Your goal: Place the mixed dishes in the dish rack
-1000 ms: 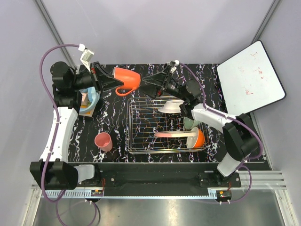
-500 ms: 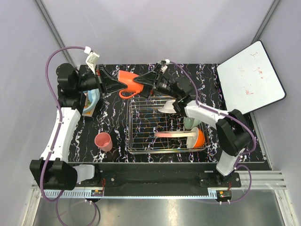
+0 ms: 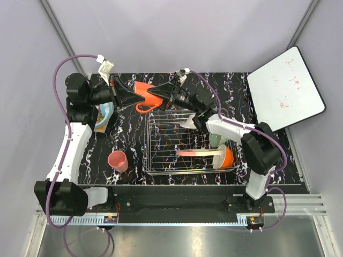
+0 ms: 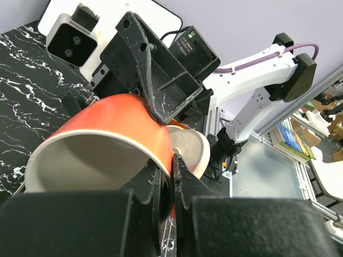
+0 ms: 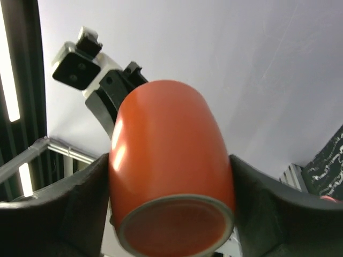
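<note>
1. Nearest the arm bases, a pink cup [image 3: 117, 160] stands upright on the black marbled table [image 3: 134, 136], left of the dish rack [image 3: 161, 140] and apart from it
2. The chrome wire dish rack sits right of centre. Inside, a salmon-pink plate [image 3: 194, 153] stands on edge across the near half, its right end meeting a white-and-orange bowl [image 3: 228, 157] in the near right corner. A pale green bowl [image 3: 216, 141] lies just behind that bowl, under the right arm
3. At the rack's far side leans a white plate [image 3: 188, 122], partly hidden by the right arm
4. Near the table's left edge, a light blue round tub [image 3: 105, 114] sits beside the left arm
5. Beyond the rack's far left corner, the orange-red mug [image 3: 148, 92] hangs on its side in mid-air between the two arms, outside the rack, its handle showing on the near side in the overhead view
6. The left gripper [image 4: 172, 170] is clamped on the mug's rim, one finger inside the mouth and one against the outer wall
7. The right gripper [image 5: 169, 160] meets the mug from the other end, its fingers [image 5: 80, 203] flanking the body and the base facing the wrist camera; whether they squeeze it or merely lie alongside cannot be told
8. At the far right, a white board [image 3: 286, 88] with red scribbles sits off the table's corner
</note>
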Controlling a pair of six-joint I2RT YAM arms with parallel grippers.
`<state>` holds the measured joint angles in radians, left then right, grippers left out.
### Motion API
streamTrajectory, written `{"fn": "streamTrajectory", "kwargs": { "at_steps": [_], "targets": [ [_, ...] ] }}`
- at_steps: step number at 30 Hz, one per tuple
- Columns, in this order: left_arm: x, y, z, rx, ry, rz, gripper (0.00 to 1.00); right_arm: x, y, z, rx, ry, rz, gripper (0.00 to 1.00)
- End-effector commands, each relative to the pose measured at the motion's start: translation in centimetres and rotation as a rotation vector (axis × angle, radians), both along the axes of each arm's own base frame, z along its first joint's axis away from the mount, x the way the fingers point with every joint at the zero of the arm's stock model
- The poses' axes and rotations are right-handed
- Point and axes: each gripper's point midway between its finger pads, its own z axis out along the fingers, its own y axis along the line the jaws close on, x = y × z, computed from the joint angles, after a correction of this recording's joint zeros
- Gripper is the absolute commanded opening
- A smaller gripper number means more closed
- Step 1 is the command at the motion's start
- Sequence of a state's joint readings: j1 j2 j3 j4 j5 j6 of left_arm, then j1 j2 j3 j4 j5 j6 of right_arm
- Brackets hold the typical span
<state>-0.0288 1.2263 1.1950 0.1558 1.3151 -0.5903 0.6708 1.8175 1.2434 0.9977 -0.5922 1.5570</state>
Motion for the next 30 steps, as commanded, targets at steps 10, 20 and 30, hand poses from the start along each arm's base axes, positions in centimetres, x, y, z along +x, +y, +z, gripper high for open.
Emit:
{"fn": "streamTrajectory", "kwargs": {
  "at_steps": [10, 20, 30],
  "targets": [
    [0.9, 1.0, -1.2, 0.104, -0.109, 0.095, 0.30, -1.0, -0.8, 3.2, -0.011, -0.108, -0.022, 0.00],
    [0.0, 6.8, -5.2, 0.173, 0.101, 0.130, 0.99, 0.1, -2.7, -0.6, -0.487, -0.274, -0.171, 0.00],
    [-1.6, 11.3, -10.6, 0.441, 0.229, 0.364, 0.99, 3.0, -4.5, -9.8, -0.982, -0.240, -0.217, 0.00]
  ]
}}
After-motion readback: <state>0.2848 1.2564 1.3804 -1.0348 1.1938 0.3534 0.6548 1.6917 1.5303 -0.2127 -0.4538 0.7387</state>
